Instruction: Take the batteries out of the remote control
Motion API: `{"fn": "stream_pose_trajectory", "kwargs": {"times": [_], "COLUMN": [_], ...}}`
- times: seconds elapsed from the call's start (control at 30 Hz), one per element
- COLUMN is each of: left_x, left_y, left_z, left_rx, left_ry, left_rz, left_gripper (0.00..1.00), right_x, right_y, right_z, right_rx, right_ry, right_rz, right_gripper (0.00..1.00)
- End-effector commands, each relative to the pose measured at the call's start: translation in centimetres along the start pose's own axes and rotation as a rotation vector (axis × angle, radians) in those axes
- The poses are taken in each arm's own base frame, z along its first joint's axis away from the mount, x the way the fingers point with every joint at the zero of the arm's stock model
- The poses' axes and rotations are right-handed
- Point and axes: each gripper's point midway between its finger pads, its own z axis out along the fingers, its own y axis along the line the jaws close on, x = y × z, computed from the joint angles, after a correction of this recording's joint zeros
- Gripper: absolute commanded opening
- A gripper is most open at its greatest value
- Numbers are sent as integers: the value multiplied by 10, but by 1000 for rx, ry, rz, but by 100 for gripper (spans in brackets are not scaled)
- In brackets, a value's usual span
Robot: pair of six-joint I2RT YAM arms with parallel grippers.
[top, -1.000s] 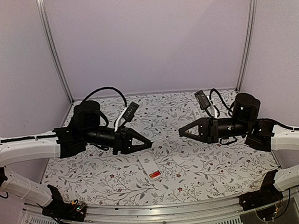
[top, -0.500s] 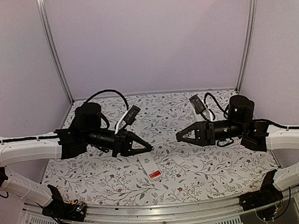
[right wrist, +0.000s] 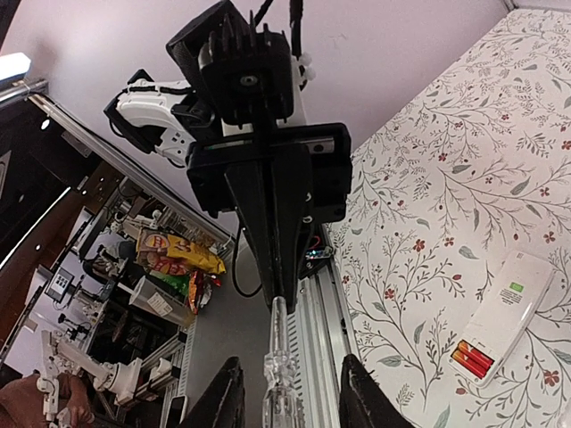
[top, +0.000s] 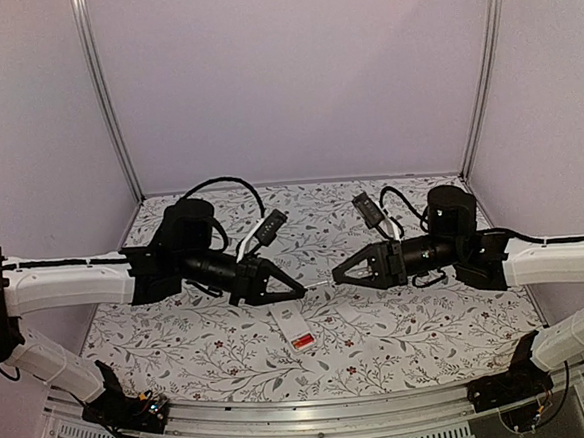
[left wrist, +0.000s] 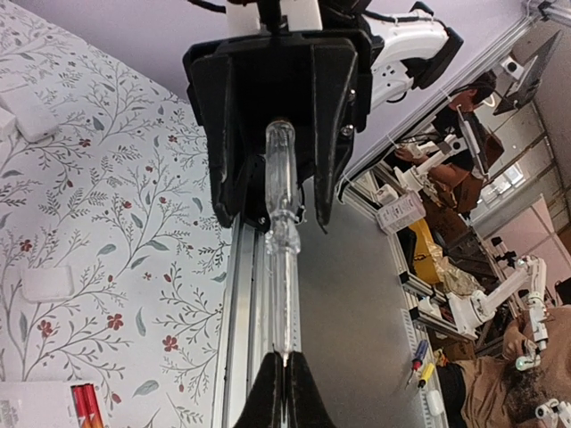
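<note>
From the top view, the left gripper (top: 299,291) and right gripper (top: 336,276) meet nose to nose above the floral tablecloth (top: 429,320), with a clear-handled screwdriver (top: 318,281) spanning the gap between them. The white remote control (top: 290,324) lies on the cloth just in front of them, and the red batteries (top: 302,343) sit in the open bay at its near end.

The left wrist view shows the left jaws pinched tight on the screwdriver's metal shaft.

In the right wrist view, the right fingers stand apart on either side of the handle, with gaps showing.
</note>
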Motion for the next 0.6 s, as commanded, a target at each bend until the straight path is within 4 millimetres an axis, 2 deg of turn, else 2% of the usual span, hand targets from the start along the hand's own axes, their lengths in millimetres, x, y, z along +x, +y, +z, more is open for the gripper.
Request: {"fn": "stream_pose_trajectory", "kwargs": {"times": [0.0,0.57], "left_x": [-6,-3], "left_y": [0,5], "left_z": [0,4], "left_rx": [1,-4], "left_ry": [0,25], "left_rz": [24,13], "left_gripper": [0,0], "right_x": [2,7], "right_y": [2,1], "right_z": [6,11], "right_rx": [-12,-13], "right_ry": [30,54], "right_rz": [-8,-1], "right_gripper": [35,30]}}
